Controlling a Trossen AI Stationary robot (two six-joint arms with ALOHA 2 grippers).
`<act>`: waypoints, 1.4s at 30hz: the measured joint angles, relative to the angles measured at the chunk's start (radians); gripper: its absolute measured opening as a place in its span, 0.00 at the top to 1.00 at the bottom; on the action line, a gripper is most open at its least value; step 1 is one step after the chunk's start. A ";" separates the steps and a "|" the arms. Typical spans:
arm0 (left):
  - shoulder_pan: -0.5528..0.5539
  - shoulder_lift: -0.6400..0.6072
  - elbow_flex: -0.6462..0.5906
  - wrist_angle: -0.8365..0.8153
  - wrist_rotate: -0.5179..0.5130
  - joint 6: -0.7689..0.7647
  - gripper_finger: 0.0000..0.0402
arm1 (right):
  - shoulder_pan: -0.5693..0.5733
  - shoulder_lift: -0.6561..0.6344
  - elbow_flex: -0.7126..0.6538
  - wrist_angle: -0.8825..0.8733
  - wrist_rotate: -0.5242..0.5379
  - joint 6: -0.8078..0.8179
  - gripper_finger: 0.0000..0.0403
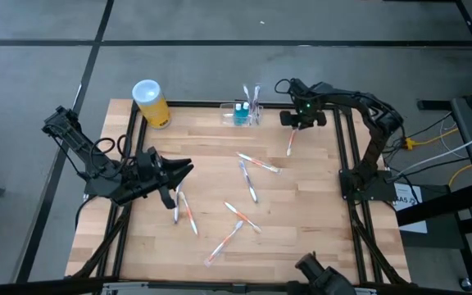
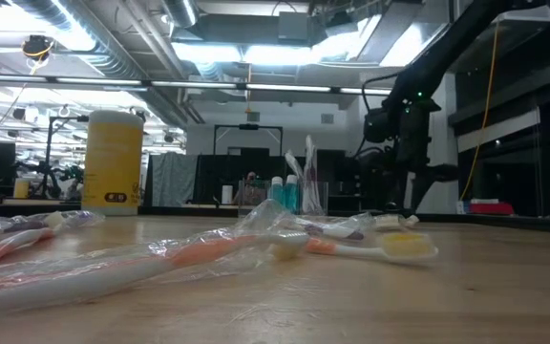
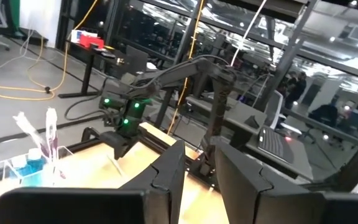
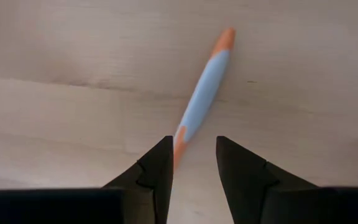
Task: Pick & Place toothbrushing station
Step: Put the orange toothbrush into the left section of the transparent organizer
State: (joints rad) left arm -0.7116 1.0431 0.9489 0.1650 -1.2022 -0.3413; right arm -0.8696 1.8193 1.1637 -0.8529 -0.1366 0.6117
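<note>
The toothbrushing station (image 1: 244,113), a clear low holder with blue items and upright brushes, stands at the table's far edge; it also shows in the low view (image 2: 294,196) and the left wrist view (image 3: 36,168). My right gripper (image 4: 194,155) points down close to the table, just right of the station (image 1: 301,120), and is open. It stands over one end of a blue-and-orange toothbrush (image 4: 204,87) that lies flat on the wood (image 1: 290,145). My left gripper (image 1: 188,168) hovers level over the table's left part, open, with nothing between its fingers (image 3: 201,180). My right gripper comes from above, pointing down, over the toothbrush's orange end (image 4: 180,138). That end runs in behind the inner edge of one finger (image 4: 157,168), and bare wood shows in the rest of the gap. Whether the finger touches the brush I cannot tell.
A yellow canister with a white top (image 1: 150,102) stands at the far left corner. Several wrapped toothbrushes lie scattered on the wood: (image 1: 256,164), (image 1: 242,215), (image 1: 185,209), (image 1: 224,243). A black frame borders the table (image 1: 347,164).
</note>
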 joint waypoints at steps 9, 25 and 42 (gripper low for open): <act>0.000 -0.002 0.000 -0.001 0.051 0.015 0.79 | 0.017 0.079 0.000 0.001 -0.034 0.062 0.69; 0.001 -0.004 0.000 -0.008 -0.013 0.033 0.80 | 0.078 0.115 0.005 -0.006 -0.022 0.079 0.95; 0.306 0.006 0.000 -0.477 0.279 -0.580 0.80 | 0.343 -0.242 -0.004 0.265 -0.230 0.018 0.96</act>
State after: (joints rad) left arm -0.4057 1.0488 0.9493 -0.3117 -0.9234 -0.9215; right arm -0.5267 1.5777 1.1595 -0.5882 -0.3669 0.6301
